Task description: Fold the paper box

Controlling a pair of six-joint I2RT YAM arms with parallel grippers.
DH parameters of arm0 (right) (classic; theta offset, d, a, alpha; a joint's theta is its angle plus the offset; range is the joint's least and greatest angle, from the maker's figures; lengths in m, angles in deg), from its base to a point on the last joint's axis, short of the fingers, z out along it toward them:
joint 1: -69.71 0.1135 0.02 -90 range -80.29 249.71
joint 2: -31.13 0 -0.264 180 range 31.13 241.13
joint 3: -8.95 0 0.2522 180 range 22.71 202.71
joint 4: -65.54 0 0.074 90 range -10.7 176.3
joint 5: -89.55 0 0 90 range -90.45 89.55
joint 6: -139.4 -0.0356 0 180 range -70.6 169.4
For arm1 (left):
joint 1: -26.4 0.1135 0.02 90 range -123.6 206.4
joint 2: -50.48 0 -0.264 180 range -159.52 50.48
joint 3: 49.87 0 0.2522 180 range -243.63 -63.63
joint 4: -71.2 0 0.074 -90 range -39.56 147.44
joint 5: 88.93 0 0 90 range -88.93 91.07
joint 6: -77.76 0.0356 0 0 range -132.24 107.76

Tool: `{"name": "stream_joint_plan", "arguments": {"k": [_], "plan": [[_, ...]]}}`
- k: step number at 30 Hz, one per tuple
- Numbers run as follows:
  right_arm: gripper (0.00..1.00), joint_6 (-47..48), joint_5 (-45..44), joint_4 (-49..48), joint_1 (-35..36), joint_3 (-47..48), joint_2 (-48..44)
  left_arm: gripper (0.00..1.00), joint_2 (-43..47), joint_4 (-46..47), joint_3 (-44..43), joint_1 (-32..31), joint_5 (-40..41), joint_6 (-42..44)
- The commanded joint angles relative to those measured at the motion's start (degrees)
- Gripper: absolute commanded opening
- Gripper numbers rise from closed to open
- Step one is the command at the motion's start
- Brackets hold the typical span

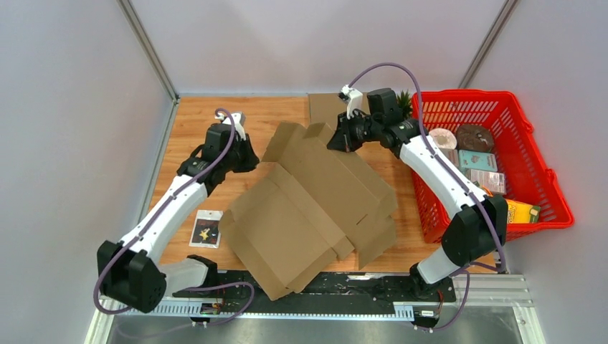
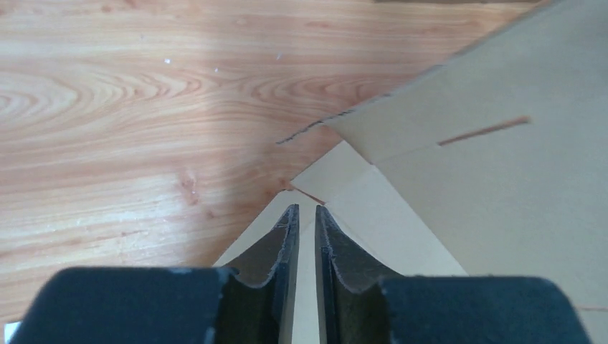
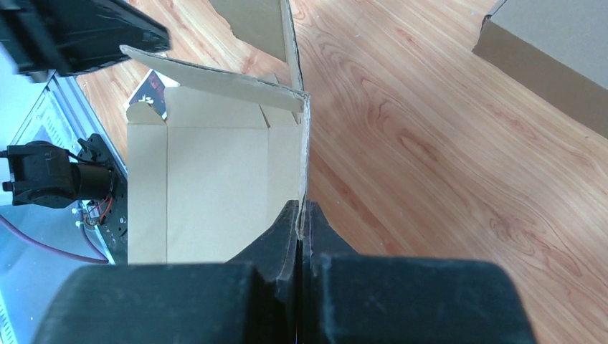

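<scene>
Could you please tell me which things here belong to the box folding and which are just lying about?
For the job: paper box, right hand pinching its flap, left hand at its edge.
Lying about: red basket, small packet, cardboard piece at the far edge.

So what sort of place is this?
Probably a robotics lab test booth: grey walls enclose a wooden table, the left arm and right arm are bolted to a metal rail, and a red basket of packaged goods sits beside the cardboard box.
</scene>
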Motion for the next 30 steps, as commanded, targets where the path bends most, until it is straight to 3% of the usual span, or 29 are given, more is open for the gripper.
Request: {"name": "stream_joint_plan", "arguments": {"k": [1,4,7,11,15,19,24,30], "plan": [[0.00,-1.91,1.42,-2.46,-0.15,0.83,-3.60,0.18,-6.97,0.22,-1.71,0.60,2.89,-2.73],[0.00,-4.10,1.42,-3.78,-0.15,0.30,-3.95,0.08,-10.85,3.98,-1.64,1.13,-0.60,-5.37],[0.00,-5.25,0.01,-3.53,-0.15,0.12,-3.87,0.07,-10.52,16.16,4.49,1.13,-7.55,-8.71],[0.00,-6.13,0.97,-4.66,-0.23,-0.67,-4.74,0.08,-12.35,13.95,4.79,0.87,-3.19,-9.94],[0.00,-5.96,0.98,-5.11,-0.15,-1.11,-5.01,0.03,-13.59,10.33,3.91,1.04,7.18,-13.71],[0.00,-5.87,0.98,-5.02,-0.15,-1.20,-5.01,0.03,-15.34,13.58,4.34,1.13,7.20,-16.09],[0.00,-6.31,1.50,-5.90,-0.15,-1.55,-5.27,0.03,-22.20,17.94,0.91,1.75,-5.68,-17.94],[0.00,-6.57,1.07,-6.42,-0.23,-2.25,-5.36,0.02,-19.05,31.67,8.81,1.40,-13.36,-20.58]]}}
